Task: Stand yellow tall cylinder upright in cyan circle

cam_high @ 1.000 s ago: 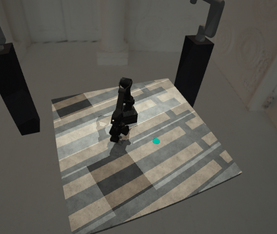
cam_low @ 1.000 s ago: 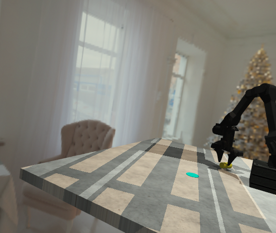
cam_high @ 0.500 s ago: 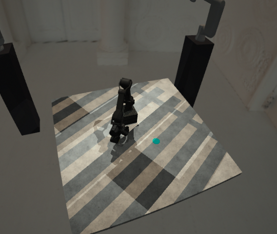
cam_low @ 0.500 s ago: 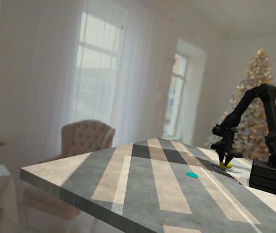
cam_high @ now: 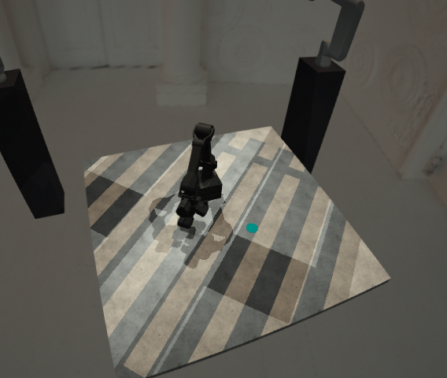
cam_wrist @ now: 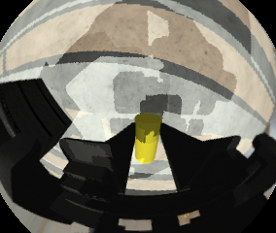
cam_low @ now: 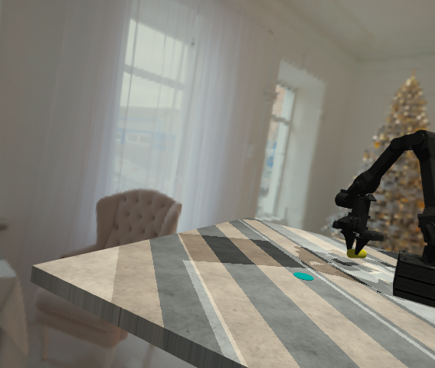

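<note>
Dim room, pale window light, patchy tabletop shadows, blurred backdrop, wrist view edges bowed
</note>
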You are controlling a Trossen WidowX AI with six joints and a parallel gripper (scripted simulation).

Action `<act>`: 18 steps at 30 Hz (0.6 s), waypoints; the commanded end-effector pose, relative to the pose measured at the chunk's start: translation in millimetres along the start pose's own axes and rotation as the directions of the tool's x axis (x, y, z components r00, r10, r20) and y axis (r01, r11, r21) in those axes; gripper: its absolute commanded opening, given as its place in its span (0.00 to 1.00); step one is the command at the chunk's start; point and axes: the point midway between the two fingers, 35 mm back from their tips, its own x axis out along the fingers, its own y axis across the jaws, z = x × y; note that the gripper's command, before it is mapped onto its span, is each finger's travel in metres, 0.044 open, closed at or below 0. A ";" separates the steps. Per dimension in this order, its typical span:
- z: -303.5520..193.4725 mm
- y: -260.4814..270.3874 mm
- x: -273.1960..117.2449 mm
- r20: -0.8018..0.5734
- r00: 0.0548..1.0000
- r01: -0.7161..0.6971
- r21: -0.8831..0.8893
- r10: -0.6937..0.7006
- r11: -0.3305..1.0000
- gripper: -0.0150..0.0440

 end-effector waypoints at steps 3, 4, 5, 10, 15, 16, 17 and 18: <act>-0.8 -3.1 -20.1 -0.005 1.000 0.008 0.002 -0.008 1.000 0.43; -0.8 -3.2 -23.3 -0.005 1.000 0.008 0.002 -0.008 1.000 0.43; -0.8 -3.2 -26.4 -0.005 1.000 0.008 0.002 -0.008 1.000 0.43; -0.9 -2.7 -42.5 -0.005 1.000 0.008 0.001 -0.008 1.000 0.43; -0.9 -1.2 -58.7 -0.005 1.000 0.008 0.000 -0.008 1.000 0.43; -0.9 -0.8 -62.0 -0.005 1.000 0.008 0.000 -0.008 1.000 0.43; -0.9 -0.3 -65.2 -0.005 1.000 0.008 0.000 -0.008 1.000 0.43; -0.9 0.2 -68.5 -0.005 1.000 0.008 0.000 -0.008 1.000 0.43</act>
